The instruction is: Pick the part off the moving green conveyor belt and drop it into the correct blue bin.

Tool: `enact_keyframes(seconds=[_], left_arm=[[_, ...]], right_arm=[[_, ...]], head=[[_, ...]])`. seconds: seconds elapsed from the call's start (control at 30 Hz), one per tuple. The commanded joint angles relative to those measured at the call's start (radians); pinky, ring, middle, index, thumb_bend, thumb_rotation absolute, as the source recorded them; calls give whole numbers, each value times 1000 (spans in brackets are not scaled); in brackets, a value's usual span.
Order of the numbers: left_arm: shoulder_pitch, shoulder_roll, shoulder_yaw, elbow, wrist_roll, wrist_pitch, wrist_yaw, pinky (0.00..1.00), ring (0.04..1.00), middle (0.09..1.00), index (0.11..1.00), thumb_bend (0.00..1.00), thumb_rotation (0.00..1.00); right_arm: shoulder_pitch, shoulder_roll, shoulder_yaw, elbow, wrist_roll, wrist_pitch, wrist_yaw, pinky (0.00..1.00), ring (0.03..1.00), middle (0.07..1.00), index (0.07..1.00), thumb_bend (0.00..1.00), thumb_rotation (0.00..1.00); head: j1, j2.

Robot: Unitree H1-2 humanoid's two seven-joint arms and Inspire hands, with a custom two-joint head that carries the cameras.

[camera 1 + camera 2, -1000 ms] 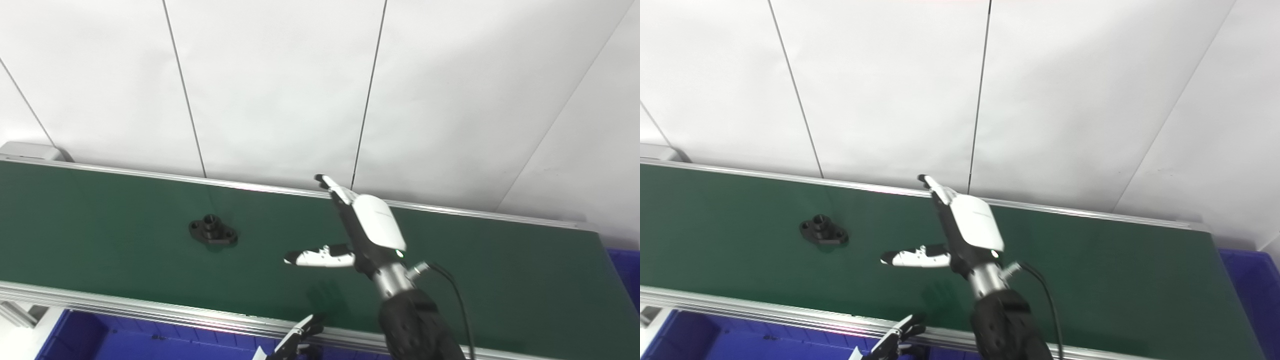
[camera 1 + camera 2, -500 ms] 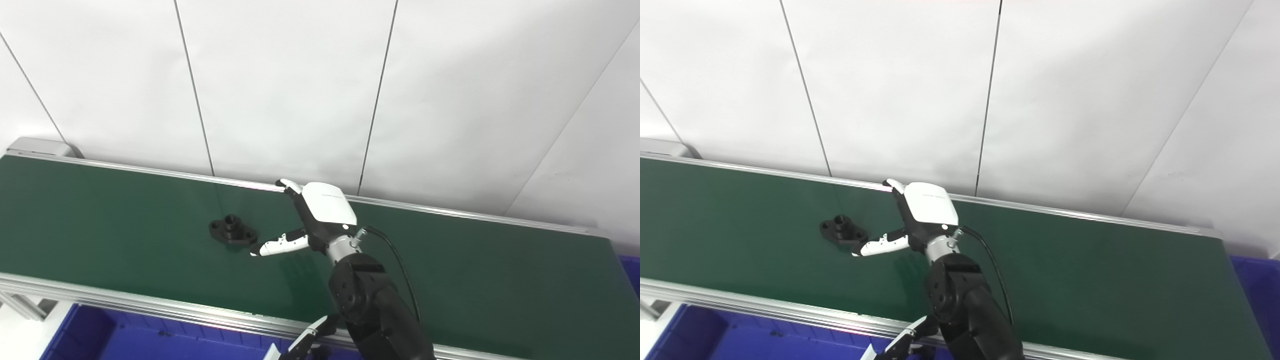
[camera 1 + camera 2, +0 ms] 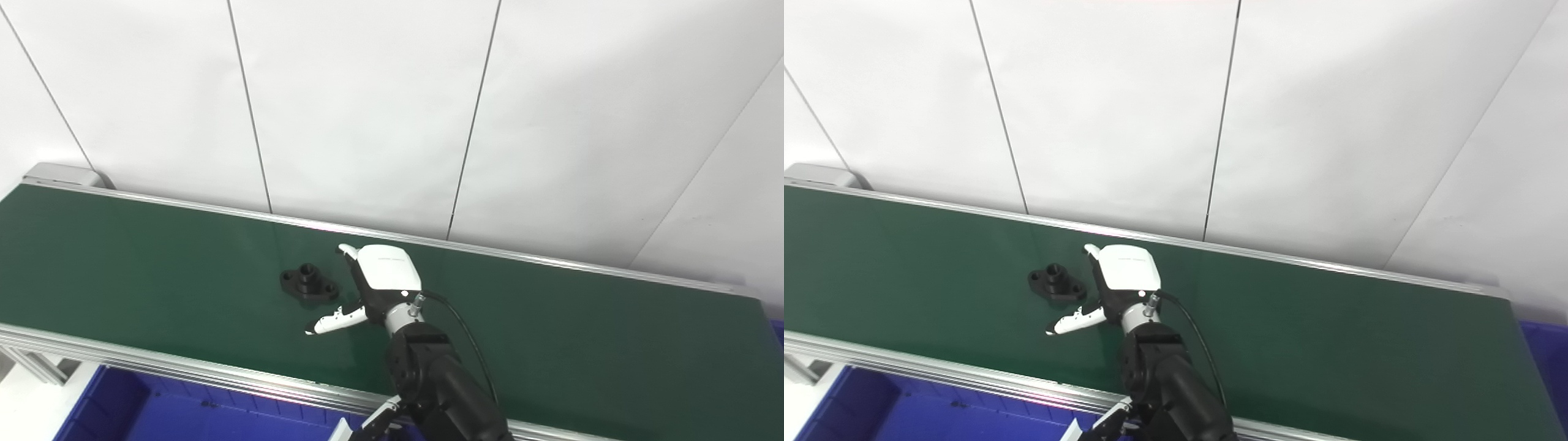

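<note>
Blue bin (image 3: 122,410) at lower left, below the belt's near rail, only partly in frame. Green conveyor belt (image 3: 153,257) runs across the view, slanting down to the right, aluminium rails on both long edges. Black flanged part (image 3: 309,285) lies flat on the belt, roughly mid-width, left of centre. Just right of it, right hand (image 3: 367,288) hovers low over the belt: fingers spread, thumb (image 3: 334,320) stretched out toward the near side, holding nothing; part sits in the gap between fingers and thumb, contact not discernible. Left hand (image 3: 373,422): only a sliver at bottom edge, near the front rail; cannot tell its state. Second blue bin (image 3: 1543,349) at far right edge.
</note>
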Motion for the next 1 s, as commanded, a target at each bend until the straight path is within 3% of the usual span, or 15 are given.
enact_keyframes(seconds=[0.0,0.23,0.7,0.83,0.87,0.97], left_arm=[[39,-95,-65,-29,32,-39,6,630,831,892,882,1000,943],[43,-108,-87,-14,44,-42,28,628,829,891,870,1000,936],[74,-135,-114,-18,43,-38,23,618,817,886,857,1000,933],[83,-132,-116,-32,51,-33,18,608,816,891,865,1000,936],[85,-132,-116,-35,51,-30,16,610,819,894,870,1000,936],[90,-129,-117,-49,53,-15,6,606,819,899,875,1000,937]], right_arm=[[-61,21,12,31,3,-34,-56,666,750,828,880,1000,600],[-116,10,33,153,44,-41,-85,648,737,829,884,1000,590],[-204,10,48,223,118,-52,-91,601,733,844,880,986,576],[-209,14,54,235,126,-43,-95,507,631,798,871,958,571],[-209,15,56,235,125,-40,-94,398,527,724,852,934,561],[-208,20,64,246,131,-39,-83,237,333,506,795,852,477]], head=[[0,-1],[22,-7],[54,2],[55,5],[55,5],[56,7]])
